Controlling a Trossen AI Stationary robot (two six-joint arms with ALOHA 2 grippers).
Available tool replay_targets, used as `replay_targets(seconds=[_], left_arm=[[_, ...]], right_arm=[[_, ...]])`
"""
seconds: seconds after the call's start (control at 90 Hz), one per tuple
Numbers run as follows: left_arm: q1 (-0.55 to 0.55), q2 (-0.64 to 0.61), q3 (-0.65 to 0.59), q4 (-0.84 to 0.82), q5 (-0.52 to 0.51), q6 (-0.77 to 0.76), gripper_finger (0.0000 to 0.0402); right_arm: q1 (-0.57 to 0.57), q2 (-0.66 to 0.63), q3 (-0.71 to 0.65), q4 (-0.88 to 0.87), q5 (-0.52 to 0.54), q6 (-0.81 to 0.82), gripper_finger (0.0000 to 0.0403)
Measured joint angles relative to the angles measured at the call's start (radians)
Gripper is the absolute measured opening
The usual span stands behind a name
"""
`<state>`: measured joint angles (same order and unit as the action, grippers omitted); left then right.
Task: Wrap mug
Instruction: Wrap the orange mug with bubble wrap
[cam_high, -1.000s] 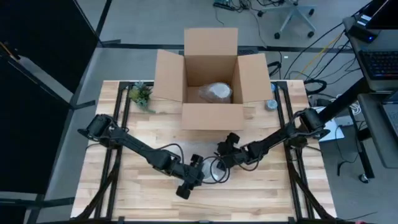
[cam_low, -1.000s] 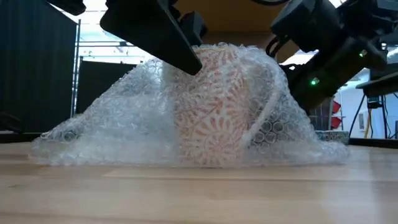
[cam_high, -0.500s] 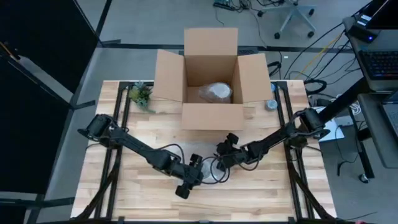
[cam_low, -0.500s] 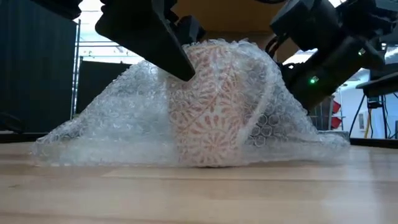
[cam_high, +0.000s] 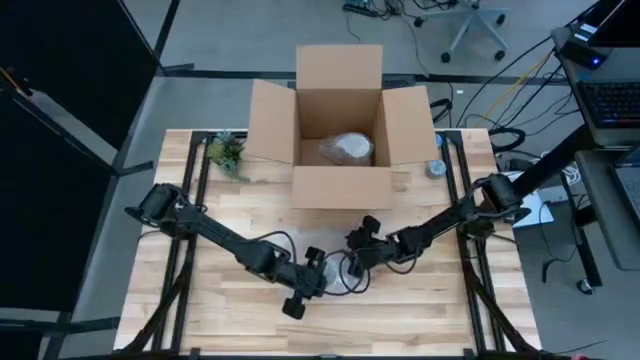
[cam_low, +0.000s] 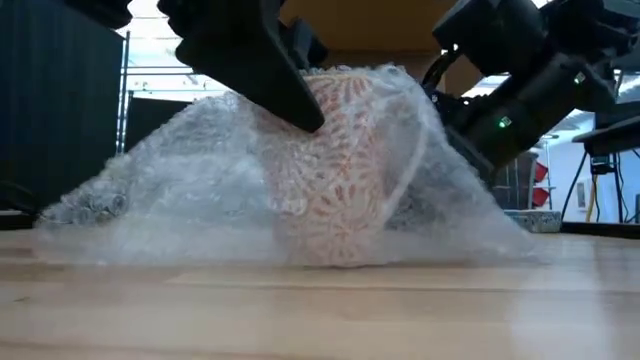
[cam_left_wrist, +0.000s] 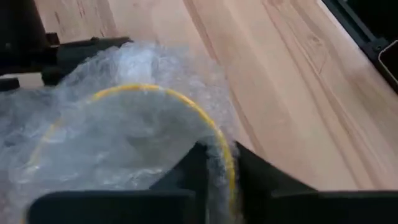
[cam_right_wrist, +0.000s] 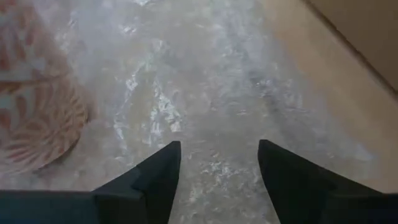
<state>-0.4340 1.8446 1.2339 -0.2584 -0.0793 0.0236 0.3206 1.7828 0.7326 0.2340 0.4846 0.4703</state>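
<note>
A mug (cam_low: 340, 170) with a red-orange pattern and a yellow rim stands mid-table, draped in a sheet of bubble wrap (cam_low: 170, 190) that slopes down to the wood on both sides. The mug's handle (cam_low: 412, 165) faces the table's right. My left gripper (cam_left_wrist: 221, 165) comes in from the left and is shut on the mug through the wrap. My right gripper (cam_right_wrist: 214, 162) stands open just right of the mug, its fingers over the sloping wrap (cam_right_wrist: 205, 93). My left gripper pinches the mug's yellow rim (cam_left_wrist: 229, 155) through the bubble wrap, one finger (cam_left_wrist: 193, 168) inside the mug and the other outside. It comes slanting down from the table's left. The mug's base (cam_low: 335, 255) is on the table. Whether my right gripper touches the wrap, I cannot tell.
An open cardboard box (cam_high: 338, 190) stands at the table's far side with a wrapped bundle (cam_high: 347, 148) inside. A small plant (cam_high: 228, 152) sits left of it and a roll of tape (cam_high: 436, 167) right of it. Bare wood lies near the front edge.
My left gripper has rocked the mug a little by its rim, so the mug has tipped and shifted while its base stays on the table. The wrap has moved with it, its left skirt spreading farther toward the table's left.
</note>
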Motion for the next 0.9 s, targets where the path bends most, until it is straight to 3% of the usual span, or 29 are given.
replay_targets(seconds=[0.289,0.444,0.556,0.733,0.9], left_arm=[[-0.027,0.0,0.006,-0.001,0.033,0.022,0.0015],[-0.041,0.004,0.039,-0.038,0.059,0.083,0.001],[-0.048,0.004,0.049,-0.037,0.077,0.099,0.0009],[-0.043,0.004,0.049,-0.033,0.081,0.088,0.0008],[-0.06,0.004,0.05,-0.032,0.098,0.064,0.0008]], right_arm=[[-0.001,-0.143,0.001,0.003,-0.039,-0.068,0.0201],[-0.008,-0.159,0.001,0.014,-0.044,-0.094,0.0201],[-0.014,-0.128,0.002,0.1,-0.09,-0.134,0.0201],[-0.043,-0.032,0.002,0.317,-0.249,-0.199,0.0201],[-0.08,0.058,0.002,0.301,-0.299,-0.194,0.0201]])
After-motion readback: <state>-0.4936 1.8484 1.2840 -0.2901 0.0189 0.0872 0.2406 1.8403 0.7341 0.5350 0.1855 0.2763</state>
